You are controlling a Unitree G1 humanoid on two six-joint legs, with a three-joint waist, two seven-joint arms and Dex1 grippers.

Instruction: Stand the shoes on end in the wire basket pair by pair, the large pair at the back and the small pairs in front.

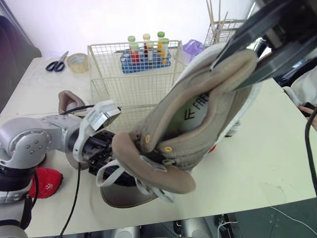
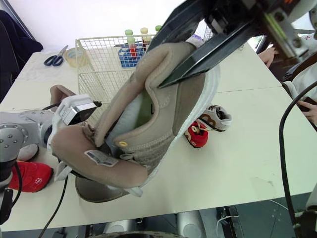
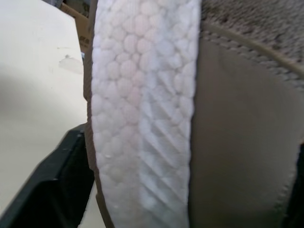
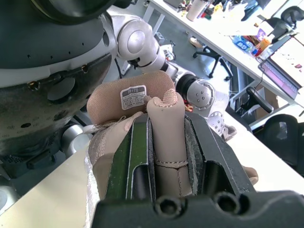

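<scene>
the right gripper (image 1: 225, 74) pinches the heel collar of the large tan shoe (image 1: 213, 126), lifted over the table (image 1: 267, 148) before the wire basket (image 1: 133, 84); light, soft-sided, so the firmer heel seems the best hold.

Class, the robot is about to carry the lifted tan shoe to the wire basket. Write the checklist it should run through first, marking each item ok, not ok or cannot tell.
1. Grip of right end effector on large tan suede shoe: ok, shut on the heel collar.
2. Hold of left end effector at the shoe's front: cannot tell.
3. Back of white wire basket free of shoes: ok, none show there.
4. Mate, the second tan shoe, ready: ok, lying on the cream table beneath.
5. Path clear of small red shoe and small white-and-brown shoe: ok, both lie to the basket's right.
</scene>
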